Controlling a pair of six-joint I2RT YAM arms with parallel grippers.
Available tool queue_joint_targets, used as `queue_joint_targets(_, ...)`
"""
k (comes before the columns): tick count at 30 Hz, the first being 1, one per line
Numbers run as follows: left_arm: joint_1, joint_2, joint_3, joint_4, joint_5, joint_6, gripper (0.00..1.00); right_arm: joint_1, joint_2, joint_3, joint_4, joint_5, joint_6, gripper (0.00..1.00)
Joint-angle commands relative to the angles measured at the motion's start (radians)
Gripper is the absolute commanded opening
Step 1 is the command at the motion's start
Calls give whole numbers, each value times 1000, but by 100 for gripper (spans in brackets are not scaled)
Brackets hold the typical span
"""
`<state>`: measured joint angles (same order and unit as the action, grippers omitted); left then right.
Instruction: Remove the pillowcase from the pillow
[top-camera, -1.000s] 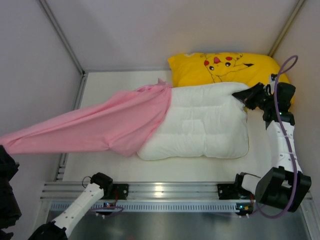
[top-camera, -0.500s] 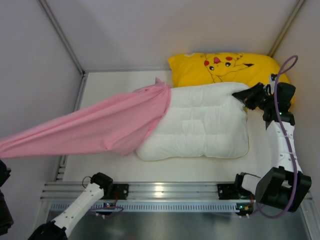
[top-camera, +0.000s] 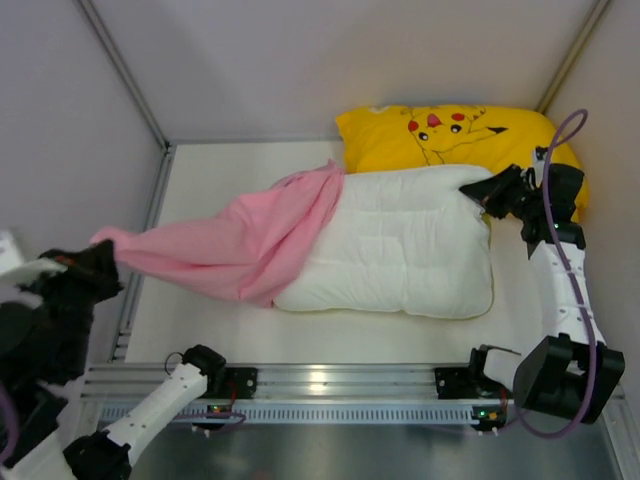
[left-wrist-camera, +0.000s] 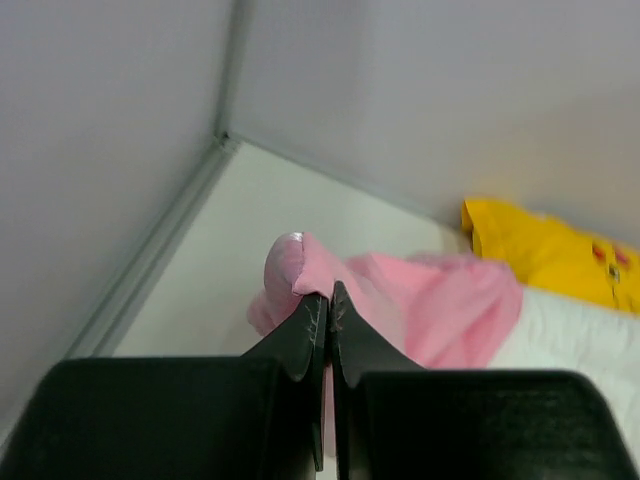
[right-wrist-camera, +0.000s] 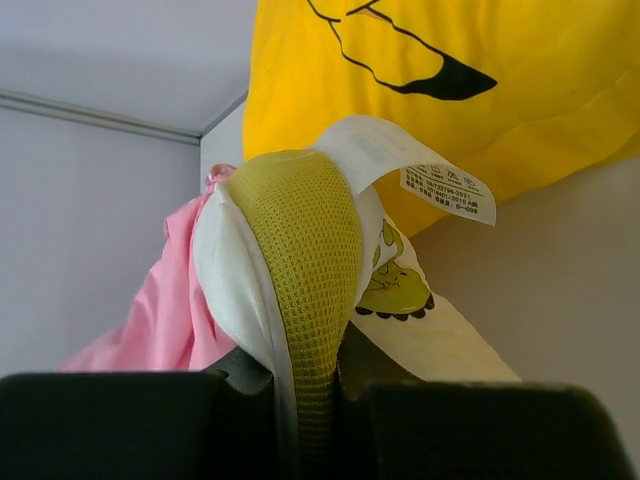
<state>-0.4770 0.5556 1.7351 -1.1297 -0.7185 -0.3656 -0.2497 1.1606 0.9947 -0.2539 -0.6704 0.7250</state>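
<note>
The white pillow (top-camera: 400, 250) lies in the middle of the table, its yellow mesh edge (right-wrist-camera: 300, 250) showing in the right wrist view. The pink pillowcase (top-camera: 240, 240) overlaps the pillow's left end and trails left to my left gripper (top-camera: 103, 255). That gripper (left-wrist-camera: 328, 297) is shut on a fold of the pillowcase (left-wrist-camera: 430, 310), raised off the table's left edge. My right gripper (top-camera: 490, 192) is shut on the pillow's far right corner, its jaws (right-wrist-camera: 310, 370) pinching the mesh edge.
A yellow cartoon-print pillow (top-camera: 450, 135) lies against the back wall, touching the white pillow; it also shows in the right wrist view (right-wrist-camera: 450, 90). White care tags (right-wrist-camera: 420, 165) hang from the gripped corner. Walls close in at the left, back and right.
My left gripper has come back into view, moving right toward the table with the pillowcase. The pink cloth, stretched taut past the left edge before, now hangs shorter and slack. The right arm has barely moved.
</note>
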Motion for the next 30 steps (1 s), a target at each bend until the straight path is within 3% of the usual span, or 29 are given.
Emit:
queue_joint_targets(1, -3, 213, -126, 13, 369, -21, 0, 49, -22, 44, 114, 25, 11, 0)
queue_joint_targets(8, -3, 398, -287, 114, 507, 0, 3, 170, -65, 42, 55, 60, -45, 0)
queue_joint_targets(9, -5, 430, -302, 123, 511, -1, 13, 184, -70, 42, 45, 64, -53, 0)
queue_joint_targets(13, -5, 509, -296, 157, 534, 14, 86, 242, -85, 44, 42, 13, -120, 0)
queue_joint_targets(15, -5, 550, -273, 171, 519, 22, 96, 297, -90, 41, 45, -36, -142, 0)
queue_joint_targets(23, -3, 725, -143, 168, 357, 82, 99, 421, -133, -2, 106, -170, -193, 0)
queue_joint_targets(30, -3, 972, -25, 191, 260, 175, 99, 495, -164, -11, 145, -239, -184, 0)
